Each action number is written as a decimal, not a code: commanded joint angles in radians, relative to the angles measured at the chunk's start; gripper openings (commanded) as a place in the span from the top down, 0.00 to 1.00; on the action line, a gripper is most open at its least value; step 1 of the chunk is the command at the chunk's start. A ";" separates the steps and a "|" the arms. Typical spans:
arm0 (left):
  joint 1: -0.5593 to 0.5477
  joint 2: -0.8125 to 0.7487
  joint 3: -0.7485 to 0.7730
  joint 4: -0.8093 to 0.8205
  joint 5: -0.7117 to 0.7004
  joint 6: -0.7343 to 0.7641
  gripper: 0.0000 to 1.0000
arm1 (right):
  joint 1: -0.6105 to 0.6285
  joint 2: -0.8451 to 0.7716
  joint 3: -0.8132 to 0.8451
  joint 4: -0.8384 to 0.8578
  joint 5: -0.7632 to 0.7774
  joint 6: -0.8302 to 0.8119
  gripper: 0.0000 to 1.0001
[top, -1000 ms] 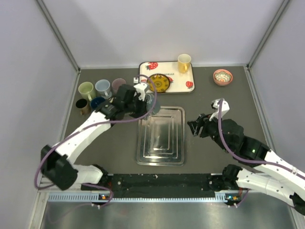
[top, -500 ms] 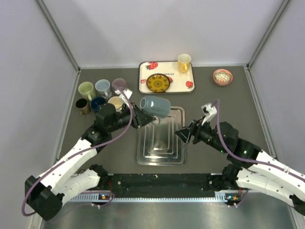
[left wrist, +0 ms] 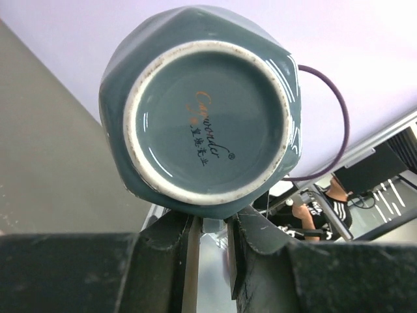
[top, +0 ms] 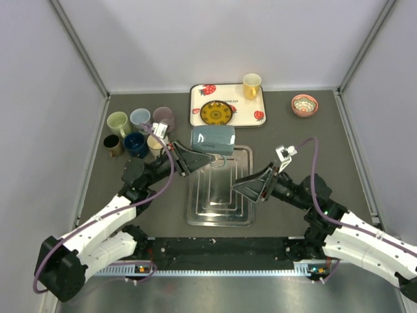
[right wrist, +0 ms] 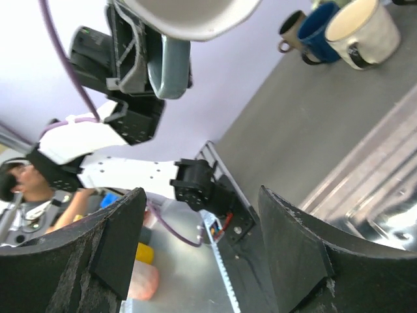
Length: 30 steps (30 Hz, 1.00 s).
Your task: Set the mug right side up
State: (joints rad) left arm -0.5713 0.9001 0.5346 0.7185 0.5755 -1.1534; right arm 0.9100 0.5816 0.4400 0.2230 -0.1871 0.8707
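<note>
- Holding the mug [top: 212, 139] in the air, our left gripper [top: 203, 160] has its fingers pressed together on the handle, which hangs under the mug right at the fingertips.
- We see the mug lying on its side. Its base faces back toward the left wrist, and its mouth points away, toward our right gripper [top: 246, 187].
- Our right gripper hangs with its fingers spread wide and nothing between them. It is apart from the mug, which sits ahead of and above its fingertips.
- Below both grippers lies the clear tray [top: 195, 212]; the mug does not touch it.
- We judge the task roughly half done: the mug is off the surface and tipped to horizontal, neither mouth-down nor yet mouth-up.
- What is left, as we read it, is to pass the mug to the right gripper, turn it until the mouth faces up, lower the mug onto its base, and let go of the handle.
</note>
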 commanded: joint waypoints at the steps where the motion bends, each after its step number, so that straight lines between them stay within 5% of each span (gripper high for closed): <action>1: -0.002 -0.003 -0.004 0.328 0.017 -0.091 1.00 | -0.034 0.044 0.032 0.222 -0.103 0.079 0.30; 17: -0.025 -0.052 -0.010 0.193 0.053 -0.028 1.00 | -0.074 0.270 0.218 0.257 -0.184 0.074 0.28; 30: -0.036 -0.078 -0.019 0.150 0.073 0.004 1.00 | -0.092 0.423 0.255 0.440 -0.293 0.175 0.42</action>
State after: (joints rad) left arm -0.6003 0.8528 0.4984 0.7467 0.6342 -1.1728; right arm 0.8272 0.9878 0.6235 0.5411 -0.4328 1.0180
